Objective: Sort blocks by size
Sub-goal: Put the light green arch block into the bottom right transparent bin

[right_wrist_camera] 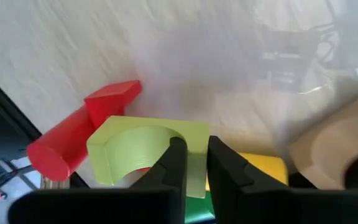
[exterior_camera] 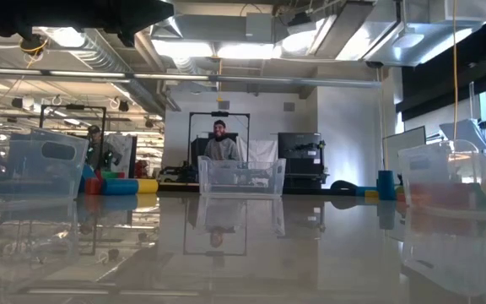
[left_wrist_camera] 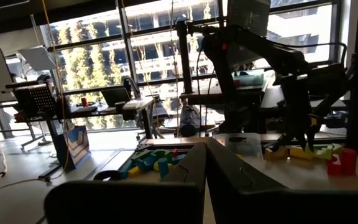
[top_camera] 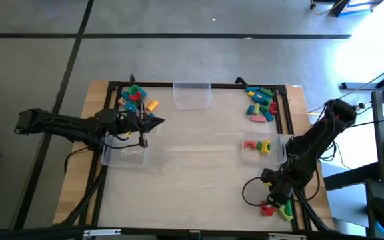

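right gripper (right_wrist_camera: 196,163), at five o'clock on the pale wooden table (top_camera: 192,180), has its fingers clamped on a lime-green arched toy block (right_wrist_camera: 143,148) among loose blocks, apparently for sorting. left gripper (top_camera: 153,122), at nine o'clock beside a clear plastic bin (top_camera: 124,155), waits with fingers together.

The whole counter (top_camera: 192,180) is seen from straight above in the high view. It is crossed level, at surface height, by the low view, toward the room behind. The left wrist view is aimed across it at the far arm. The right wrist view is pressed close onto a light-green arched block (right_wrist_camera: 145,149), which the high view shares.
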